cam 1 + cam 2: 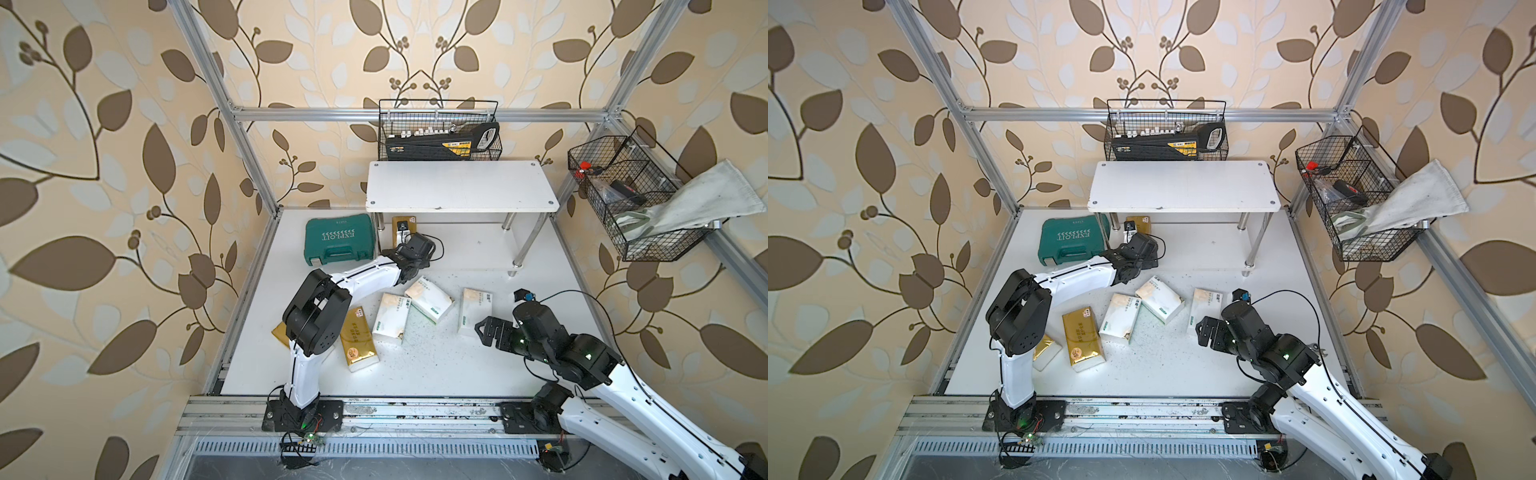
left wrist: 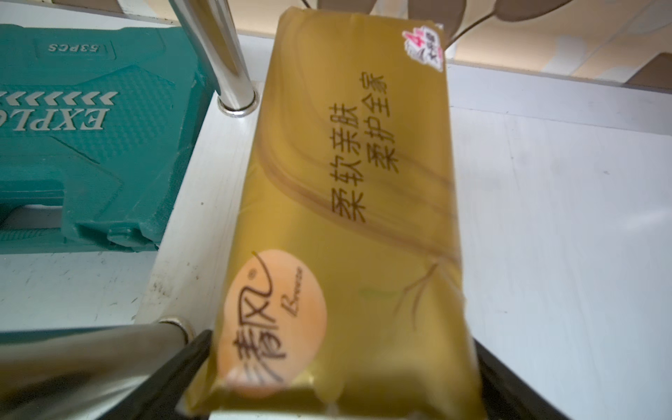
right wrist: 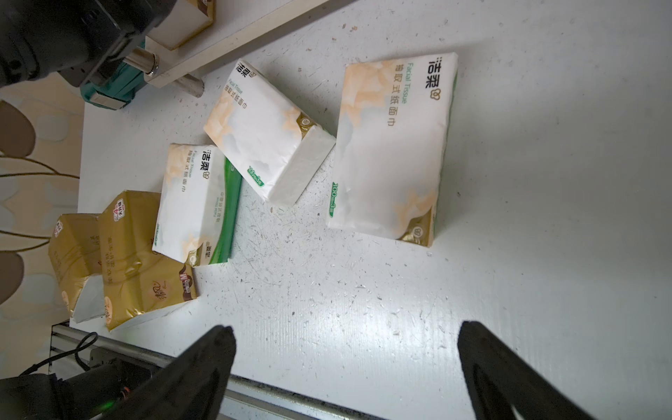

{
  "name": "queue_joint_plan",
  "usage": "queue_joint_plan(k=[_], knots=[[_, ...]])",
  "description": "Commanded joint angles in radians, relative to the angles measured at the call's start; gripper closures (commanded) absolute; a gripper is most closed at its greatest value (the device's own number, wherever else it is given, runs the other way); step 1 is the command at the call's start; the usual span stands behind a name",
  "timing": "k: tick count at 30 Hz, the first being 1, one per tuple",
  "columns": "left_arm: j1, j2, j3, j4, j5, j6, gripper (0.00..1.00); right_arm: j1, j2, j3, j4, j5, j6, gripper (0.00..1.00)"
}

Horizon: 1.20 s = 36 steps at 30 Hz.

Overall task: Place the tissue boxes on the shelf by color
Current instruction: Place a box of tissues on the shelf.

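Gold soft brick-shaped tissue pack (image 2: 349, 218) flat on lower board of white two-tier chrome-legged shelf (image 2: 545, 182), frame centre; long axis points away from left gripper (image 2: 342, 343), jaws wide, flanking near end. Right gripper (image 3: 345, 327) wide, empty.

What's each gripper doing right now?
Left gripper: open, jaws straddling the gold tissue pack on the lower tier of the shelf.
Right gripper: open, empty.

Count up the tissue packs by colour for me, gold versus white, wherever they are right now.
Gold tissue packs: 3, one on the lower board of the shelf, two on the table.
White tissue packs: 3, all on the table.
Total: 6.
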Motion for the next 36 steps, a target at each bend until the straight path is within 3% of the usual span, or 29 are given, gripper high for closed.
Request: queue_joint_plan(k=[1, 13, 21, 30, 36], knots=[[-0.036, -0.081, -0.008, -0.029, -0.007, 0.013, 0.01, 0.007, -0.009, -0.023, 0.016, 0.004, 0.007, 0.01], [-0.203, -0.291, -0.161, -0.216, -0.105, -0.162, 0.01, 0.006, -0.02, -0.051, 0.033, 0.007, 0.008, 0.01], [-0.236, -0.486, -0.319, -0.366, -0.134, -0.349, 0.01, 0.006, 0.015, -0.073, 0.11, -0.003, -0.003, 0.01], [-0.242, -0.762, -0.485, -0.601, -0.15, -0.515, 0.01, 0.006, 0.245, -0.05, 0.475, -0.083, 0.078, 0.01], [-0.242, -0.959, -0.59, -0.675, -0.075, -0.595, 0.01, 0.006, 0.421, 0.012, 0.681, 0.005, 0.128, 0.01]])
